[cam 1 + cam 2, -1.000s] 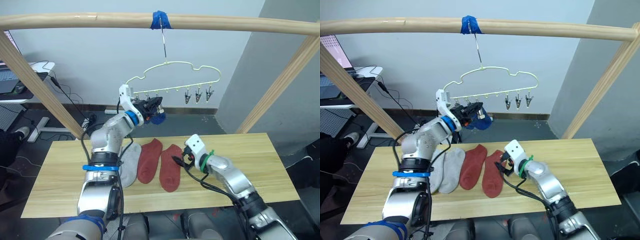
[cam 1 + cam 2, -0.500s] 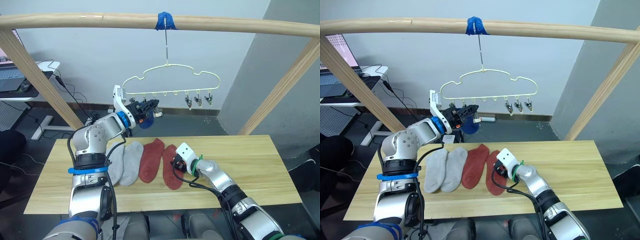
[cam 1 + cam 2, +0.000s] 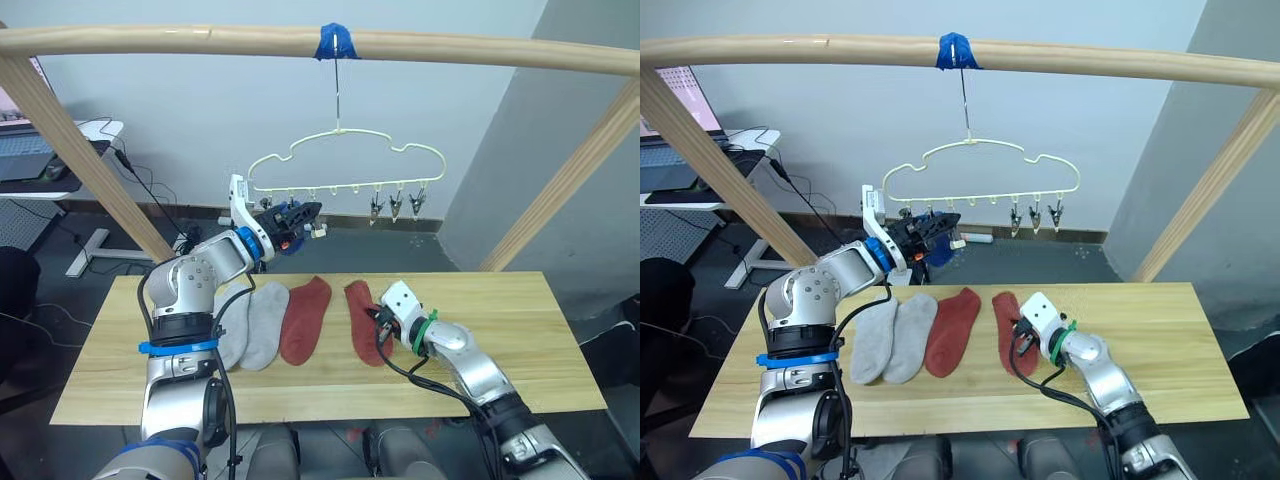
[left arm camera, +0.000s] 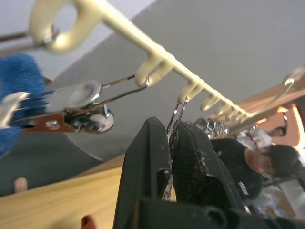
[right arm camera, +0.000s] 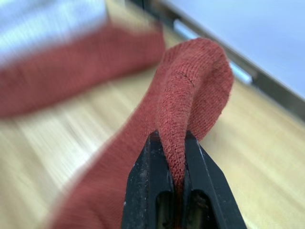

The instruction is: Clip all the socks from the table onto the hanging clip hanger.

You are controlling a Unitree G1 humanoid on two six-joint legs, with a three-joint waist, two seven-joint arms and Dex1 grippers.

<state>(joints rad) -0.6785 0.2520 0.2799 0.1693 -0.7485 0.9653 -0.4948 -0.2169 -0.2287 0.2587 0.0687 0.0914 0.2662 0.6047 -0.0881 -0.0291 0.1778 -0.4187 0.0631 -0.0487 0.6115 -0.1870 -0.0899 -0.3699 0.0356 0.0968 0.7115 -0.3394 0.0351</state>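
While the right gripper (image 5: 171, 143) pinches a fold of a rust red sock (image 3: 364, 318) between its black fingers low over the table (image 3: 560, 330), the other rust red sock (image 3: 301, 320) lies just to its left, with two light grey socks (image 3: 252, 324) beyond that. The left gripper (image 3: 308, 211) is raised to the clip hanger (image 3: 345, 165), its fingers pressed together on a metal clip (image 4: 174, 119). Beside them, a neighbouring clip (image 4: 71, 107) holds a blue sock (image 4: 19, 90).

No readable text, labels, brands, numbers or signs anywhere (socks, hanger, rail and worktop all unmarked).
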